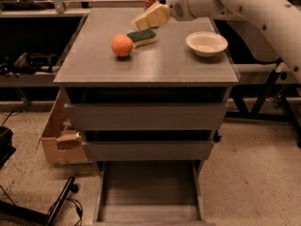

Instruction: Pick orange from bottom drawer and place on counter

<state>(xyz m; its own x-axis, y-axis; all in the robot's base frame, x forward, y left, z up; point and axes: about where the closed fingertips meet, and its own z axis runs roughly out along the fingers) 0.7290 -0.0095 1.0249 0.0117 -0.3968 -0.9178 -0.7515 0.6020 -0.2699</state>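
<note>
The orange (pixel 122 45) sits on the grey counter (pixel 150 65), at its left middle, touching a green-and-yellow sponge (pixel 143 37). My gripper (pixel 143 20) hangs above the back of the counter, up and right of the orange, clear of it and holding nothing. The bottom drawer (pixel 149 192) is pulled out below, its flat floor bare.
A white bowl (pixel 206 43) stands on the counter's right side. A red-orange soda can (pixel 151 0) stands at the back edge behind my gripper. Two wider drawers (pixel 146 117) are slightly open. A cardboard box (pixel 59 135) sits on the floor to the left.
</note>
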